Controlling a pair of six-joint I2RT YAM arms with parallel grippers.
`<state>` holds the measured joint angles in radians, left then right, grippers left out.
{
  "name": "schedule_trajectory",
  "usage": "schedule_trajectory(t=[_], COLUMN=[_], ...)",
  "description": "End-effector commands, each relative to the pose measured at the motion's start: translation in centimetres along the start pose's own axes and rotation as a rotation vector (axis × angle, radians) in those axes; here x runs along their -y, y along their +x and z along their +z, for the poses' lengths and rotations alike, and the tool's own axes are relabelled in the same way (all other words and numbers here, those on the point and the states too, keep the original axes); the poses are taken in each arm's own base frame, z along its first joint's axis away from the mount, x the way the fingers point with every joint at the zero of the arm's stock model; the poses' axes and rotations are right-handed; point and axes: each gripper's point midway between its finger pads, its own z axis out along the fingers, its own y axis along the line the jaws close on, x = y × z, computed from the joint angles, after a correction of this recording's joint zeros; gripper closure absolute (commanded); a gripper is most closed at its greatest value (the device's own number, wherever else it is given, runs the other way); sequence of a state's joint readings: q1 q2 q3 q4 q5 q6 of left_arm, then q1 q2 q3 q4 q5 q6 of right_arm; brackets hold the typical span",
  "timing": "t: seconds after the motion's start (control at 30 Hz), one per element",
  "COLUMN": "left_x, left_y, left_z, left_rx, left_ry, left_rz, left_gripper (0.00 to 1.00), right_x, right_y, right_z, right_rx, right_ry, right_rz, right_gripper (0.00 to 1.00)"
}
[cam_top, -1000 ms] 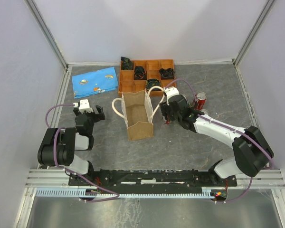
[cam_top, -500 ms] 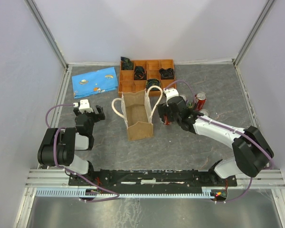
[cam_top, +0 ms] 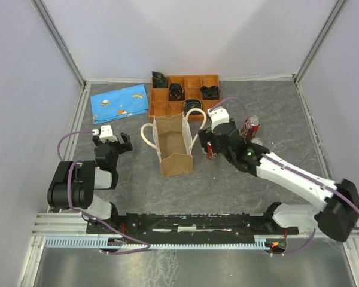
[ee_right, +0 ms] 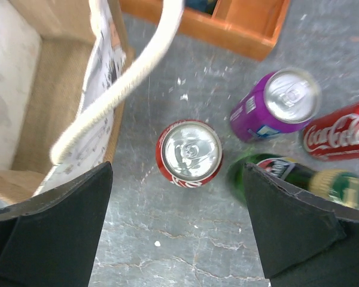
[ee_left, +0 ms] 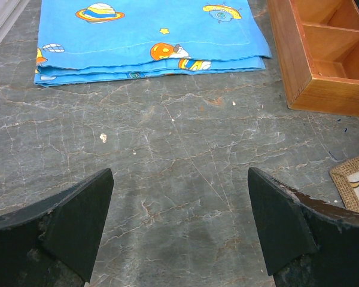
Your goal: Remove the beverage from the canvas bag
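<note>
A red aluminium soda can stands upright on the grey tabletop just beside the tan canvas bag, apparently delivered. The right gripper hangs above it, spread wide and empty.

The canvas bag stands in the middle of the table. The wooden compartment tray is just behind it, and a folded cloth lies left of the tray. A soda can stands just right of the bag (outside it, on the table). Farther right cluster another can, a cola can and a bottle.
</note>
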<state>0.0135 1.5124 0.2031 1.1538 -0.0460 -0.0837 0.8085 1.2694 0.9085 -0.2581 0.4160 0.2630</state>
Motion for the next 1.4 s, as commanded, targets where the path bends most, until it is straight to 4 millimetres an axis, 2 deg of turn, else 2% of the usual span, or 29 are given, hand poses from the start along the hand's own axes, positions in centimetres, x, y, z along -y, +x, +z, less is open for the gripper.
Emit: schedule_trajectory(t=[0.0, 0.13, 0.33, 0.47, 0.7, 0.87, 0.97, 1.07, 1.2, 1.3, 1.37], left_x=[0.1, 0.0, 0.1, 0.0, 0.1, 0.0, 0.0, 0.1, 0.1, 0.0, 0.1], left_y=[-1.7, -1.7, -1.7, -1.7, -1.7, -1.7, -1.7, -1.7, -1.7, -1.7, -1.7], left_z=[0.7, 0.7, 0.7, 0.7, 0.7, 0.7, 0.7, 0.7, 0.7, 0.7, 0.7], left_rx=[0.056, 0.056, 0.056, 0.057, 0.055, 0.057, 0.056, 0.056, 0.056, 0.056, 0.056], left_ry=[0.004, 0.003, 0.003, 0.003, 0.004, 0.003, 0.002, 0.004, 0.003, 0.003, 0.004], left_rz=[0.042, 0.042, 0.042, 0.041, 0.042, 0.041, 0.042, 0.042, 0.042, 0.042, 0.042], left_gripper=[0.01, 0.01, 0.01, 0.01, 0.01, 0.01, 0.01, 0.01, 0.01, 0.01, 0.01], right_x=[2.1, 3.8, 7.0, 9.5, 15.2, 19.8, 22.3, 25.7, 31.2, 35.6, 37.1], right_y=[-6.4, -8.8, -11.4, -12.0, -11.2, -10.7, -10.7, -10.7, -9.8, -8.1, -7.1], right_z=[-5.0, -8.0, -11.0, -12.4, -13.2, -13.1, -12.6, -11.7, -9.8, -7.2, -5.7], right_rx=[0.183, 0.272, 0.377, 0.430, 0.451, 0.428, 0.422, 0.395, 0.356, 0.269, 0.213], right_ry=[0.042, 0.068, 0.190, 0.296, 0.463, 0.579, 0.640, 0.674, 0.693, 0.681, 0.623], right_rz=[0.093, 0.102, 0.141, 0.183, 0.266, 0.333, 0.373, 0.450, 0.608, 0.706, 0.732], right_gripper=[0.04, 0.01, 0.01, 0.01, 0.01, 0.01, 0.01, 0.01, 0.01, 0.01, 0.01])
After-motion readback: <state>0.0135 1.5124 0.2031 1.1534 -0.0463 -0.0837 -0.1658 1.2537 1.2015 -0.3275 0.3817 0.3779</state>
